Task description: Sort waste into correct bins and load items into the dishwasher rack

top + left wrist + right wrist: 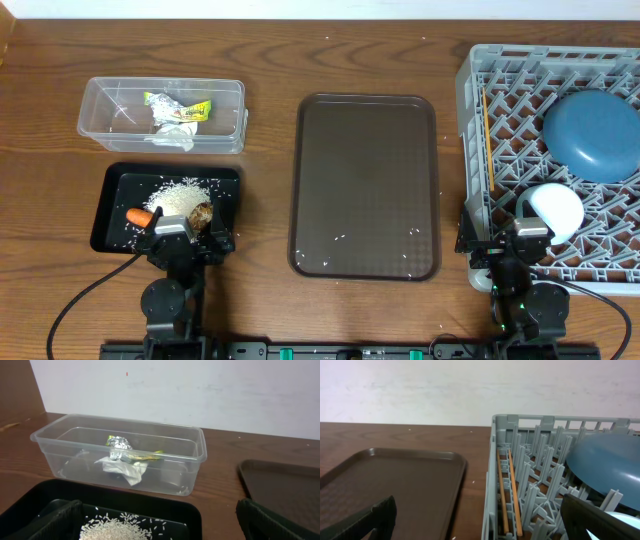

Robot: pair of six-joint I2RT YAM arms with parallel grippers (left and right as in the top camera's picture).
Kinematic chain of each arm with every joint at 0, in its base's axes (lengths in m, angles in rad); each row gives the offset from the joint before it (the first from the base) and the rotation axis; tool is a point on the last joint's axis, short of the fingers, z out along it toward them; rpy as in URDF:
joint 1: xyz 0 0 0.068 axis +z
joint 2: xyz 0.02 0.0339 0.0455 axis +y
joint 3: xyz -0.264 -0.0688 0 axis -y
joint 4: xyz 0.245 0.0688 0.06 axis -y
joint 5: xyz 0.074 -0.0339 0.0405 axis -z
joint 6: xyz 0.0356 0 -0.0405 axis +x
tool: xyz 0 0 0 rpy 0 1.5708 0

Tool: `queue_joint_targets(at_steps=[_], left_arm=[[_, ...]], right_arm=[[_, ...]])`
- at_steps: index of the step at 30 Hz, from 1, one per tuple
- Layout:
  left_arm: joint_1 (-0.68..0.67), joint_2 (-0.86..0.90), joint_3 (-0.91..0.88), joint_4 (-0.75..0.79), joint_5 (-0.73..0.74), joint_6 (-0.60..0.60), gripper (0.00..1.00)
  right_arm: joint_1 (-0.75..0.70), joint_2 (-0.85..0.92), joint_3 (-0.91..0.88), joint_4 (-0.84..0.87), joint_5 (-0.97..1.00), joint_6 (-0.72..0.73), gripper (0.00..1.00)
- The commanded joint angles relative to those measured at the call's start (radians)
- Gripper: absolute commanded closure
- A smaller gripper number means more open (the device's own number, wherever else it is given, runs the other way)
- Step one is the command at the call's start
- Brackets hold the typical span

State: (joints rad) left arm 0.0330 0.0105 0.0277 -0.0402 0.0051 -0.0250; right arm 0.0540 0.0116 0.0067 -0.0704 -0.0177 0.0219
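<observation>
The clear tub at the back left holds the shiny wrapper and crumpled tissue; both also show in the left wrist view. The black tray holds rice, the carrot and the brown lump. The grey rack at the right holds the dark-blue bowl, a white bowl and chopsticks. My left gripper is open and empty at the black tray's near edge. My right gripper is open and empty at the rack's near left corner.
A large dark brown serving tray lies in the middle with a few stray rice grains near its front. A white wall runs behind the table. The rack's left wall stands between my right fingers.
</observation>
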Motion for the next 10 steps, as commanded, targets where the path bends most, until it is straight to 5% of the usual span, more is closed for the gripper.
queue_joint_targets(at_steps=[1, 10], left_arm=[[0.005, -0.006, -0.024, -0.031, 0.003, 0.014, 0.02], [0.005, -0.006, -0.024, -0.031, 0.003, 0.014, 0.02]], right_arm=[[0.009, -0.007, -0.001, -0.005, 0.007, 0.014, 0.01], [0.009, -0.007, -0.001, -0.005, 0.007, 0.014, 0.01]])
